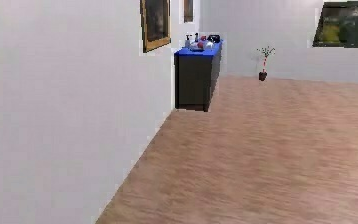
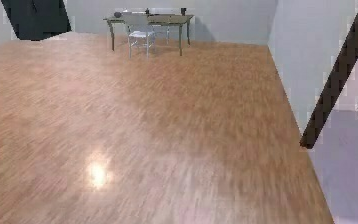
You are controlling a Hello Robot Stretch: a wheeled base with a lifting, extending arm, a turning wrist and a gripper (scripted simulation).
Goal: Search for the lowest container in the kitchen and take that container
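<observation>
Blue-topped dark cabinet [image 1: 196, 85] with small indistinct items [image 1: 199, 41]

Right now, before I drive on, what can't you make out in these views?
Forward view: small things on the blue-topped cabinet, too small to name.
Forward view: the framed picture is cut by the top edge.
Arm side view: items on the far table, too small to name.
Arm side view: dark shape at top left, cut by the edge.
</observation>
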